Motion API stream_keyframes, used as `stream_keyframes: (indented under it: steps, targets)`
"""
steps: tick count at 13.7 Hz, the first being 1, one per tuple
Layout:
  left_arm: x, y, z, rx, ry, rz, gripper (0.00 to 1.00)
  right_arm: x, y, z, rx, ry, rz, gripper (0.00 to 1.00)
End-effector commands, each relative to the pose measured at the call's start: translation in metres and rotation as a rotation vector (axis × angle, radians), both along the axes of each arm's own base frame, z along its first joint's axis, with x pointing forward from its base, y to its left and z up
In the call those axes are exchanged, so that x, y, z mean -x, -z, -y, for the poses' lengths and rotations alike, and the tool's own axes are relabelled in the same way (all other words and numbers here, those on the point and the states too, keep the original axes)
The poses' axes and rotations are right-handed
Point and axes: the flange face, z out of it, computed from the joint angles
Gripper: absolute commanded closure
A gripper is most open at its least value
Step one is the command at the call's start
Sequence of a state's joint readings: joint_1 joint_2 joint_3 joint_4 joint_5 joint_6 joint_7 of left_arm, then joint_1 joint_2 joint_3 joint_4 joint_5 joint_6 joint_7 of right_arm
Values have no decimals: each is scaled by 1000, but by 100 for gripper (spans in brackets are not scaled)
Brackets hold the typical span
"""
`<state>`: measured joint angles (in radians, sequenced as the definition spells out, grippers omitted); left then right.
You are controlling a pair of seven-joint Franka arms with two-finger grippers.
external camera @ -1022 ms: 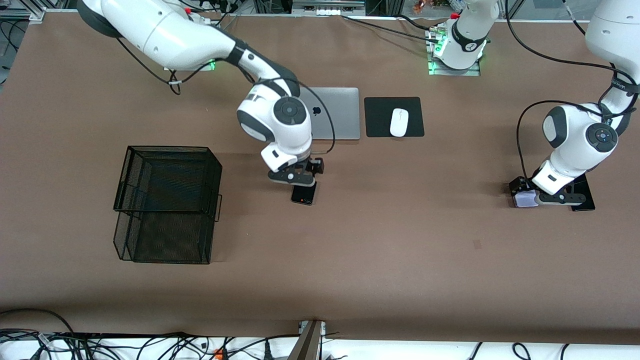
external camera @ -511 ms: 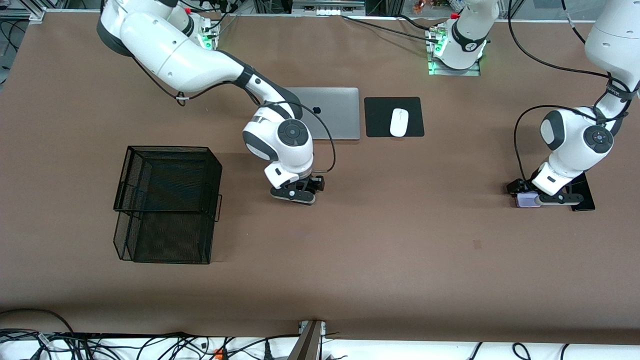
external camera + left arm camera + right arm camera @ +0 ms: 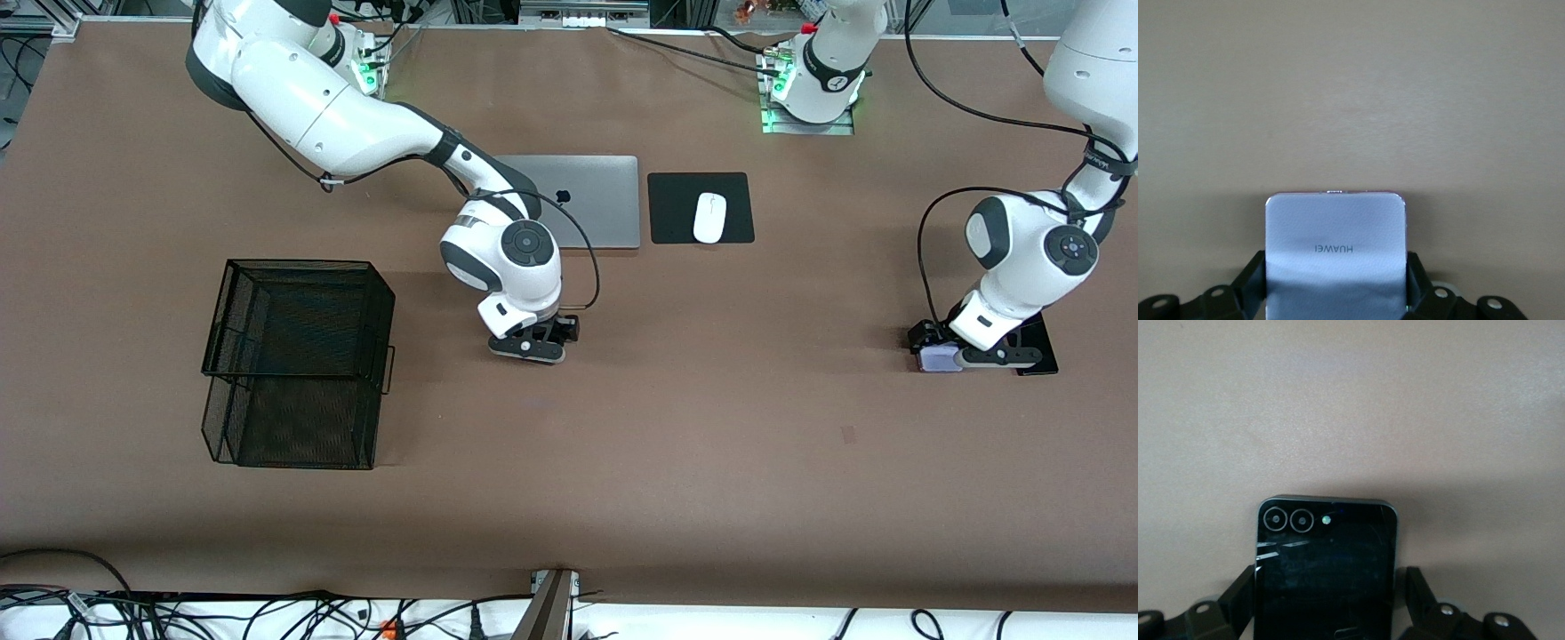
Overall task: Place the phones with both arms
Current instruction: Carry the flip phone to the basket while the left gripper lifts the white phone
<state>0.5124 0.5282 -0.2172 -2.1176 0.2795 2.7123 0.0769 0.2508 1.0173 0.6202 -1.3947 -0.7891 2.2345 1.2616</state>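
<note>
Front-view clock bearings. The left pincer is down at the tabletop's three o'clock edge. It is clenched on the lavender phone, a finger pressed against each side edge. The phone lies flat on the tabletop. A black slab lies just beside it at three o'clock. The right pincer is low near the middle, straddling the small black phone, which lies flat. The jaws are released, with a gap at one edge. The laptop is at twelve o'clock of it and the mesh basket at nine.
</note>
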Motion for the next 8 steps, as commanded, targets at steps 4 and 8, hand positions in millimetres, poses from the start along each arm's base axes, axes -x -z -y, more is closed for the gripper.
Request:
stream_keyframes:
  steps: [4, 8]
  targets:
    - [-81, -137, 47, 21, 21, -269, 75, -20, -27, -1, 29, 28, 26, 72]
    - [-105, -192, 120, -12, 42, -324, 75, -34, -131, -5, 24, 66, -48, 72]
